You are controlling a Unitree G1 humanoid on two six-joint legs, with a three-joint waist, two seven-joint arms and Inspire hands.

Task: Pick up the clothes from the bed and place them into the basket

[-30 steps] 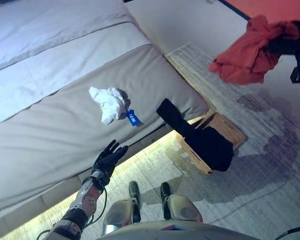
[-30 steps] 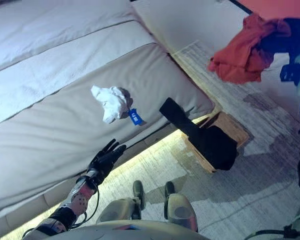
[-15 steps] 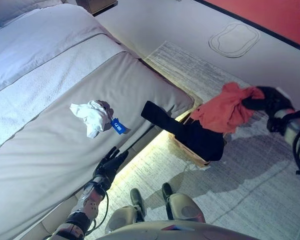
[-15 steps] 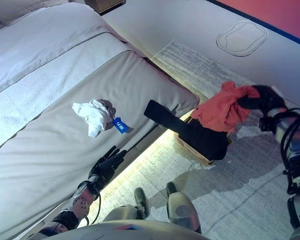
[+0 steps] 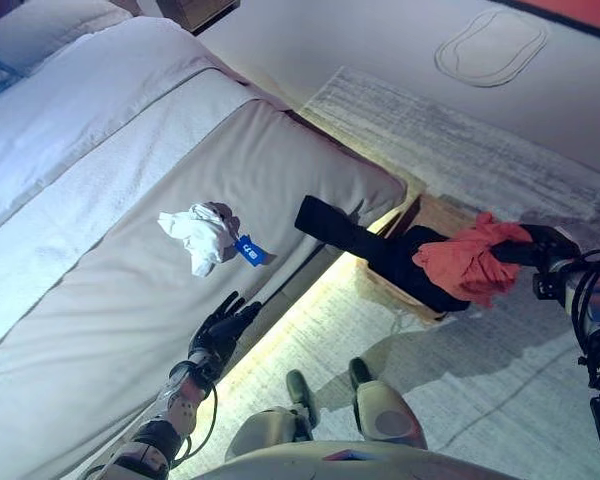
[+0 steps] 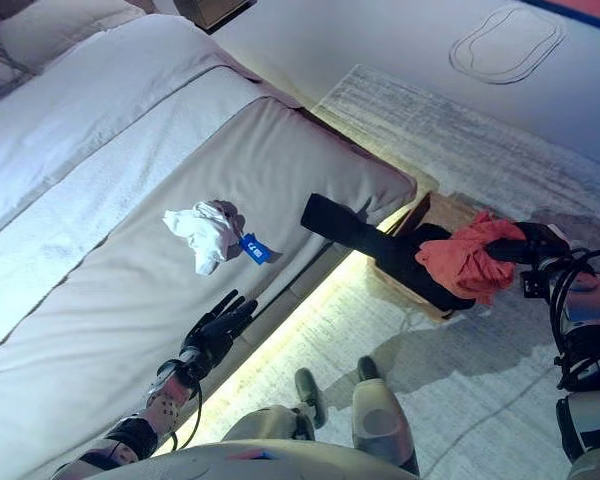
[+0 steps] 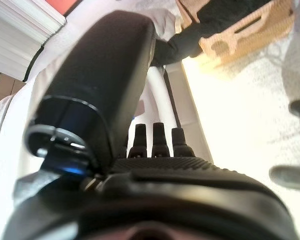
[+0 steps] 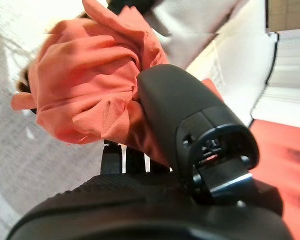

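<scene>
Right wrist view: we see right hand [image 8: 155,145] clenched round crumpled orange-red cloth garment [image 8: 90,95], over wooden basket [image 5: 435,215] draped with one black garment [image 5: 380,250]. One white crumpled garment [image 5: 195,235] on grey bed [image 5: 100,300]. Left hand [image 5: 220,328] splayed, empty.

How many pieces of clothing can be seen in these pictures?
3. A white garment lies on the bed. A black garment hangs over the basket rim. An orange garment is held by the right hand above the basket. Others may be hidden inside.
</scene>
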